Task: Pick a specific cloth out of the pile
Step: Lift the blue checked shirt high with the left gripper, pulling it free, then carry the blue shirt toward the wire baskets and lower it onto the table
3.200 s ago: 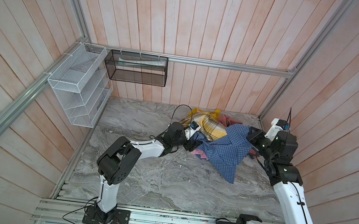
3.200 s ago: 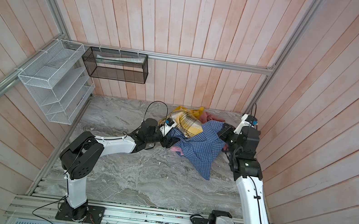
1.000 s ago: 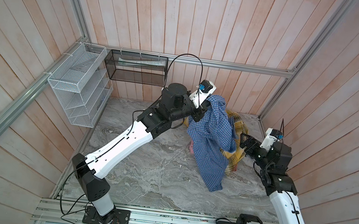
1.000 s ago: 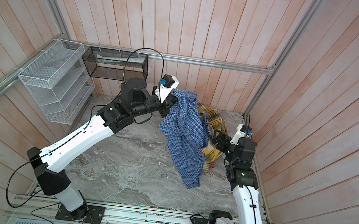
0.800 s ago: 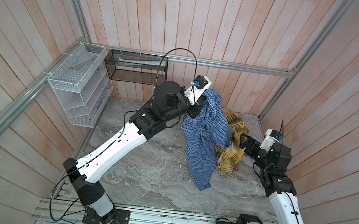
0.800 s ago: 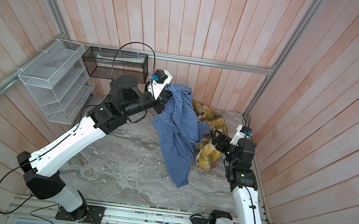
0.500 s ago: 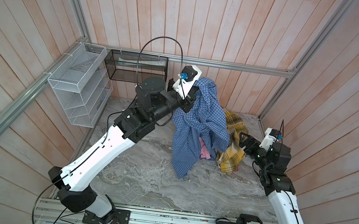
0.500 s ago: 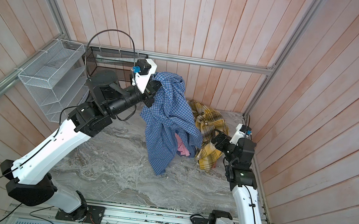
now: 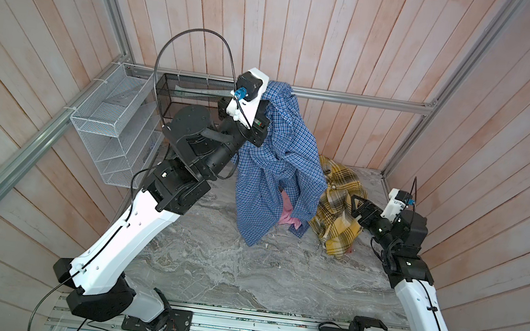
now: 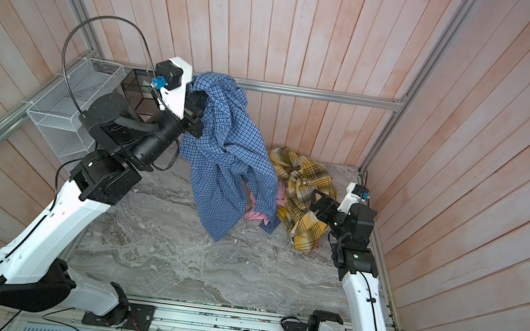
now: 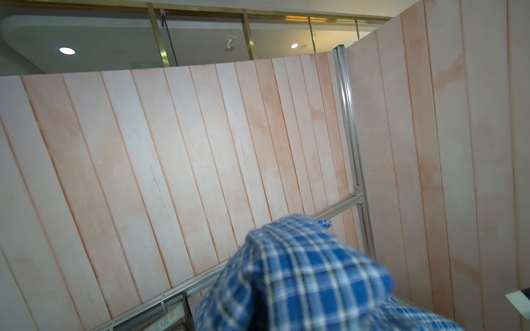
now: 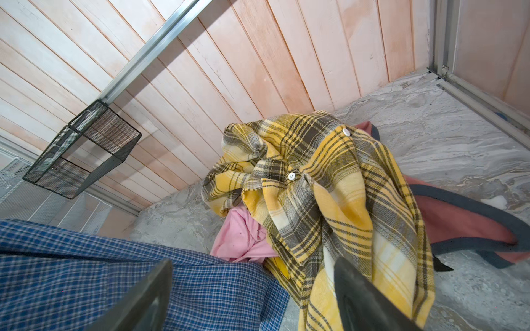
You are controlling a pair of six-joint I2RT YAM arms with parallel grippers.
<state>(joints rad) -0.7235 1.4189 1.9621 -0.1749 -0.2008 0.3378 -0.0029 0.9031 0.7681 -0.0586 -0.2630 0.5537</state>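
Observation:
The cloth (image 9: pixel 278 161), a blue fine-check shirt, hangs in the air from my left gripper (image 9: pixel 265 105), which is shut on its top fold. Its lower hem dangles just above the marble table (image 9: pixel 224 266). In the left wrist view the cloth (image 11: pixel 301 280) covers the fingers. The pile (image 9: pixel 340 198) lies at the back right of the table: a yellow plaid shirt (image 12: pixel 329 186) over a pink cloth (image 12: pixel 243 235) and a faded red garment (image 12: pixel 459 223). My right gripper (image 9: pixel 354 207) is open beside the yellow plaid, holding nothing, and the right wrist view shows the right gripper (image 12: pixel 252 262) with jaws wide apart.
A white wire rack (image 9: pixel 114 124) and a black mesh basket (image 9: pixel 192 93) hang on the walls at the back left, close behind the raised left arm. Wooden walls enclose the table on three sides.
My left arm has lifted the blue cloth off the pile and carried it up and leftward, uncovering the pink cloth. The right arm has drawn back slightly and now holds still.

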